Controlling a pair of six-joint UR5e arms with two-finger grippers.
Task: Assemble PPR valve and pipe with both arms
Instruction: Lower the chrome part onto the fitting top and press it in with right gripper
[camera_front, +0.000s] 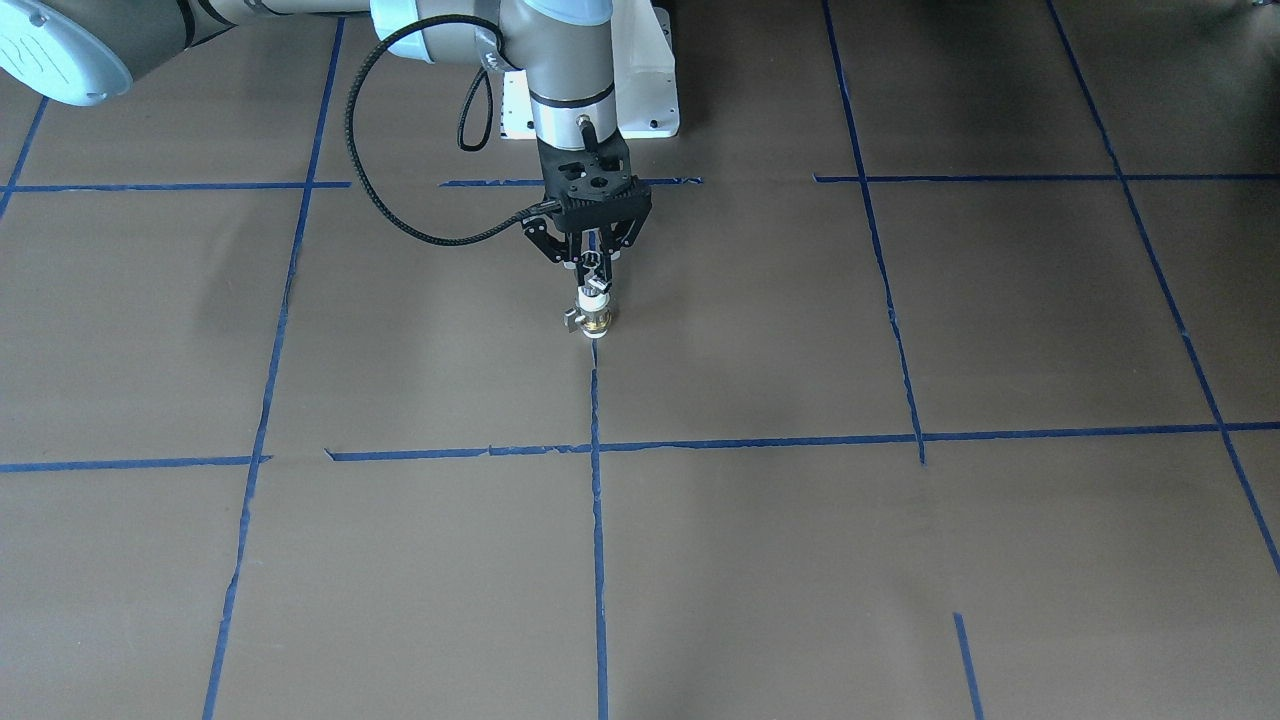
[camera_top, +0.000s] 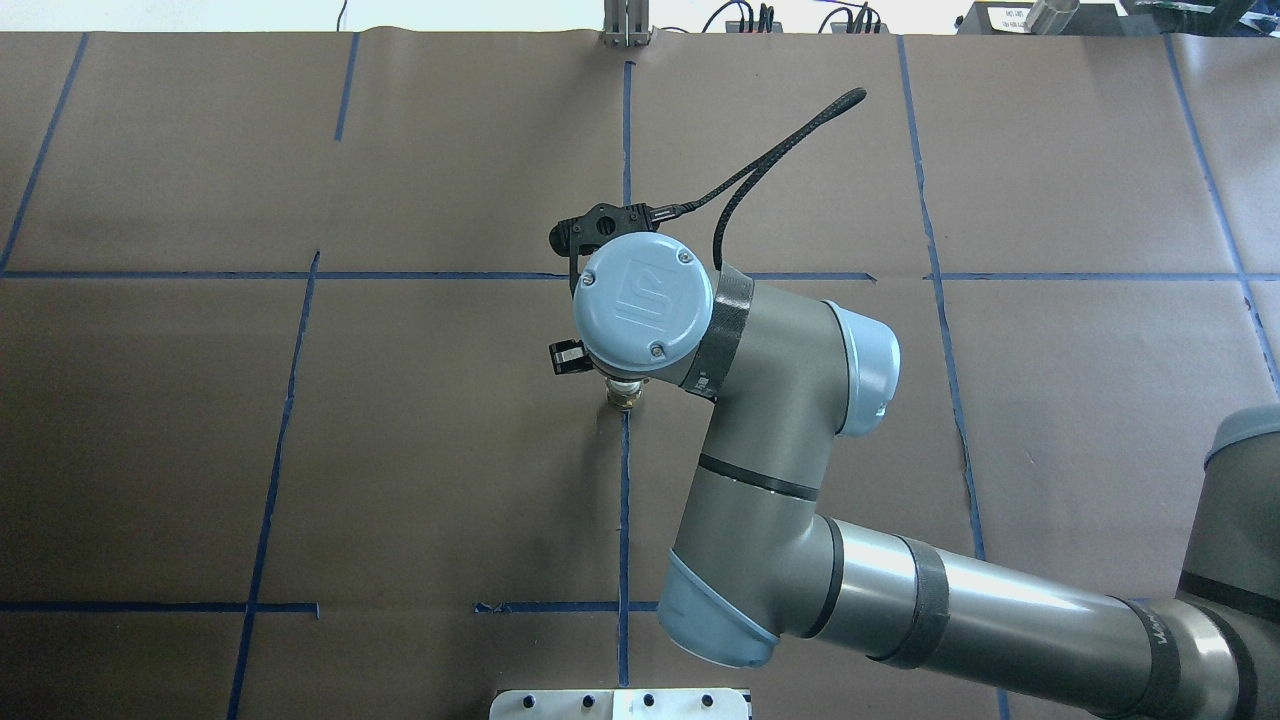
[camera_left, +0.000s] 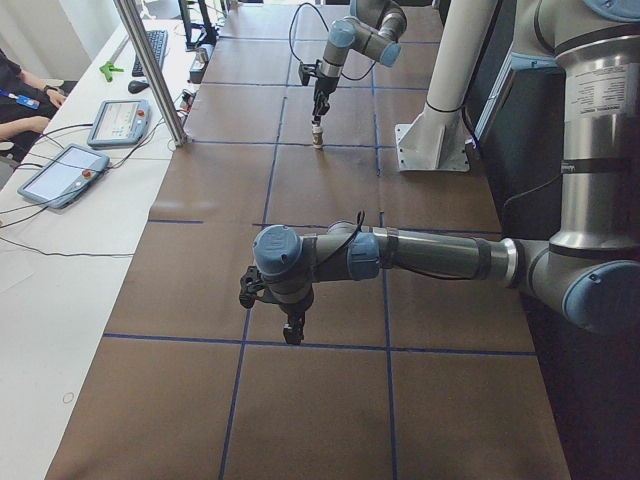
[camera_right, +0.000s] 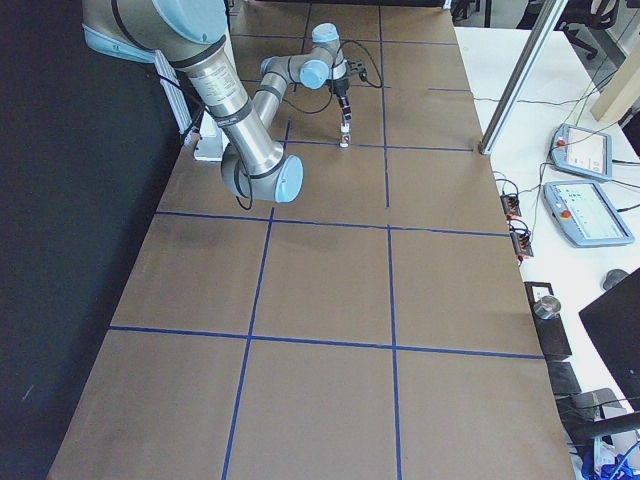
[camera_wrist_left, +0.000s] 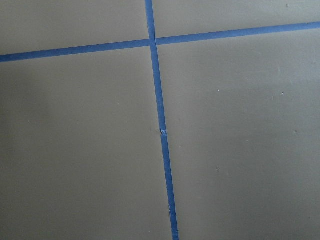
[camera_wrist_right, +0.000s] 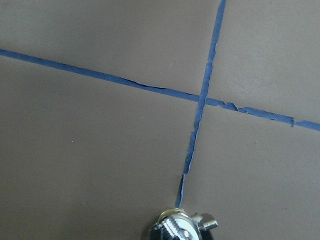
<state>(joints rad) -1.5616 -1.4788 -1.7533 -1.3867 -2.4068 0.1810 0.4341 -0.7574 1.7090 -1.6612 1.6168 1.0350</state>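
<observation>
The PPR valve (camera_front: 597, 320) stands upright at the table's middle on a blue tape line, white end up, brass middle, side lever pointing to the view's left. My right gripper (camera_front: 595, 285) comes straight down on it and is shut on a small shiny piece, the pipe (camera_front: 591, 263), seated on the valve's white top. The valve's metal ring and lever show at the bottom edge of the right wrist view (camera_wrist_right: 180, 227) and under the wrist in the overhead view (camera_top: 623, 396). My left gripper (camera_left: 292, 332) hovers high over bare table far from the valve. I cannot tell whether it is open.
The brown table is marked with a blue tape grid (camera_front: 597, 450). The white pedestal base (camera_front: 645, 95) stands behind the valve. A metal post (camera_left: 150, 70) and operator tablets (camera_left: 60, 175) are along the far table side. The left wrist view shows only table and a tape crossing (camera_wrist_left: 153, 42).
</observation>
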